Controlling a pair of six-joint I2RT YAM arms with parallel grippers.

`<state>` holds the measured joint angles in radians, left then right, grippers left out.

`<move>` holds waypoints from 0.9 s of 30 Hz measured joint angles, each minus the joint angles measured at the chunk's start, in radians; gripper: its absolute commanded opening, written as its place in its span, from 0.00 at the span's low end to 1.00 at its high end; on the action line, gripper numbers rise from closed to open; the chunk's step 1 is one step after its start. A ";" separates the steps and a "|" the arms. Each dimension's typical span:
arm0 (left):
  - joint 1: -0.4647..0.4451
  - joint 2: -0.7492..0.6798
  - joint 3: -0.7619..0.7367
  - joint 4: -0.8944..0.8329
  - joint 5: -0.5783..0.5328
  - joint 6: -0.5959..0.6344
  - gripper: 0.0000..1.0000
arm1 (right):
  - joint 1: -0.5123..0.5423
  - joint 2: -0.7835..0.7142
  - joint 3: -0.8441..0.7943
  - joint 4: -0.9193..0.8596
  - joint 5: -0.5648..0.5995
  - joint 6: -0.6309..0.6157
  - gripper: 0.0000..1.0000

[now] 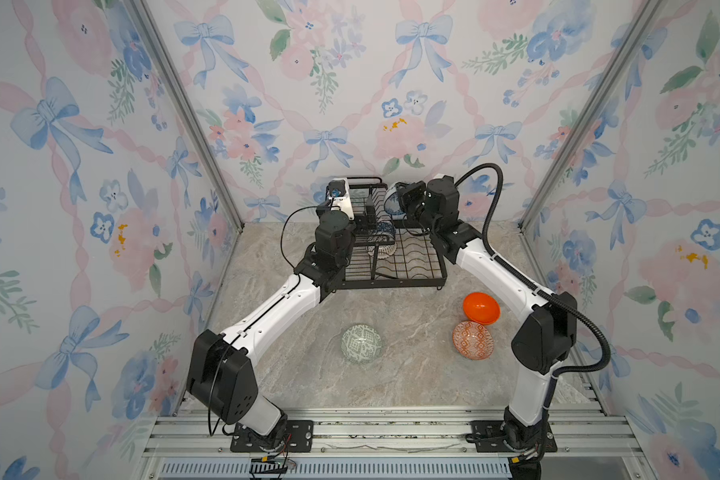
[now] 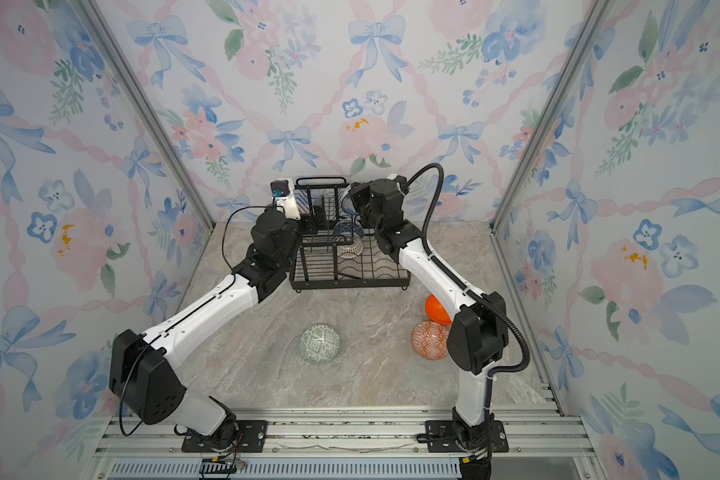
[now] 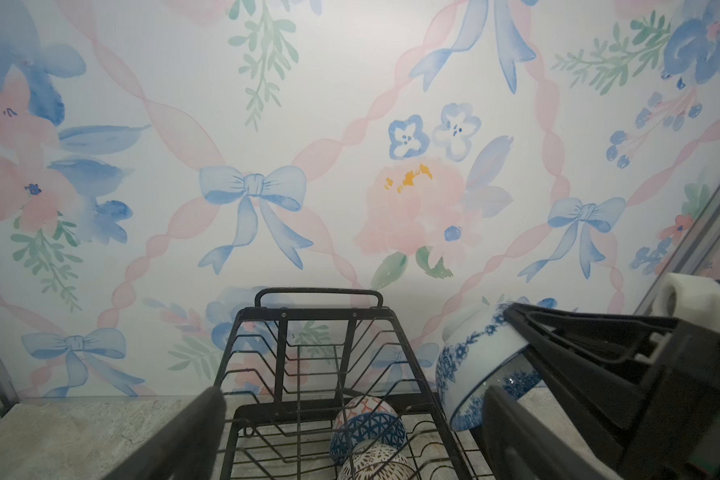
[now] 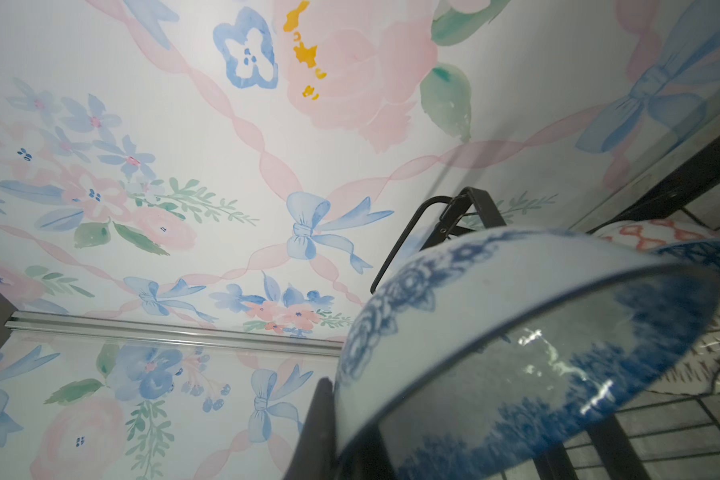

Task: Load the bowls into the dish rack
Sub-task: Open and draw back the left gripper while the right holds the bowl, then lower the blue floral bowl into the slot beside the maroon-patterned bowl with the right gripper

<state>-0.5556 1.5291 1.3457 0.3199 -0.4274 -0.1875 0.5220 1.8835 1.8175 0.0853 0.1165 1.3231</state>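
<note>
Left gripper (image 3: pixel 352 397): jaws wide apart over dish rack (image 1: pixel 391 284). Dark-blue geometric bowl (image 3: pixel 366 428) lies in rack, between and just ahead of jaws, apparently untouched; view there blurred. Right gripper (image 1: pixel 404 198): clamped on rim of blue-white floral bowl (image 4: pixel 516 299), bowl tipped on edge, raised above rack's lower tray, beside upper basket. Green-white bowl (image 1: pixel 361 344), orange-white bowl (image 1: pixel 472 340), plain orange bowl (image 1: pixel 481 307) on table (image 1: pixel 391 386), well apart from both grippers.

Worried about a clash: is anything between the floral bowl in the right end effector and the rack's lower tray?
Partly. The floral bowl hangs in the right end effector over the rack; below and beside it two bowls lie stacked in the tray, the dark-blue geometric bowl on a brown-patterned bowl. The tray right of them looks free.
</note>
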 measured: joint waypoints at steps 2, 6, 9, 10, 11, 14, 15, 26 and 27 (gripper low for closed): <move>0.000 0.004 0.016 -0.024 0.014 0.000 0.98 | -0.016 -0.040 -0.056 0.015 0.000 -0.001 0.00; 0.000 0.016 0.039 -0.069 0.046 0.000 0.98 | -0.044 -0.097 -0.145 0.026 0.001 -0.014 0.00; 0.000 0.040 0.076 -0.121 0.079 0.000 0.98 | -0.058 -0.137 -0.210 0.033 0.005 -0.031 0.00; 0.000 0.049 0.091 -0.140 0.094 0.000 0.98 | -0.064 -0.149 -0.234 0.037 0.005 -0.034 0.00; 0.000 0.056 0.103 -0.159 0.106 0.000 0.98 | -0.066 -0.158 -0.252 0.040 0.005 -0.036 0.00; 0.000 0.069 0.124 -0.216 0.153 0.000 0.98 | -0.073 -0.177 -0.308 0.047 0.004 -0.046 0.00; 0.000 0.069 0.125 -0.226 0.165 0.000 0.98 | -0.076 -0.178 -0.321 0.048 0.004 -0.049 0.00; -0.001 0.077 0.137 -0.331 0.248 -0.003 0.98 | -0.076 -0.179 -0.452 0.090 -0.029 -0.060 0.00; -0.001 0.078 0.138 -0.332 0.254 -0.005 0.98 | -0.076 -0.178 -0.455 0.095 -0.034 -0.060 0.00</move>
<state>-0.5568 1.6070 1.4834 -0.0116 -0.1734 -0.1921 0.4458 1.7054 1.3624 0.1806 0.0822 1.2636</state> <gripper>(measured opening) 0.979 0.073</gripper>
